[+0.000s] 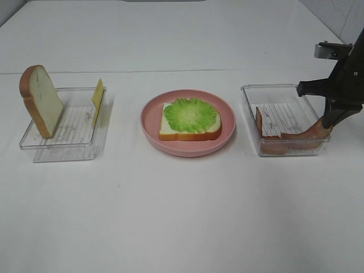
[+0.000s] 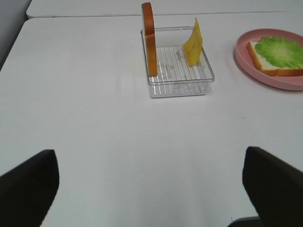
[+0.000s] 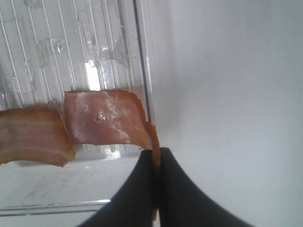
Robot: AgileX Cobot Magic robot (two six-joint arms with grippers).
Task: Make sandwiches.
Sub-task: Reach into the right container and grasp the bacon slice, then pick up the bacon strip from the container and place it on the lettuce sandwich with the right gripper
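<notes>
On the pink plate (image 1: 149,126) in the middle lies a bread slice (image 1: 170,132) topped with green lettuce (image 1: 191,115); both also show in the left wrist view, bread (image 2: 265,64) and lettuce (image 2: 281,51). My right gripper (image 1: 326,121) reaches into the right clear tray (image 1: 250,94), shut on the end of a bacon strip (image 1: 298,136). The right wrist view shows the fingertips (image 3: 166,163) pinching that bacon strip (image 3: 104,118), with another strip (image 3: 31,135) beside it. My left gripper (image 2: 149,156) stands open over bare table, well short of the left tray (image 2: 177,87).
The left clear tray (image 1: 62,145) holds an upright bread slice (image 1: 41,99) leaning on one wall and a yellow cheese slice (image 1: 98,101) leaning on the other. Its contents also show in the left wrist view as bread (image 2: 149,40) and cheese (image 2: 193,43). White tabletop surrounds everything.
</notes>
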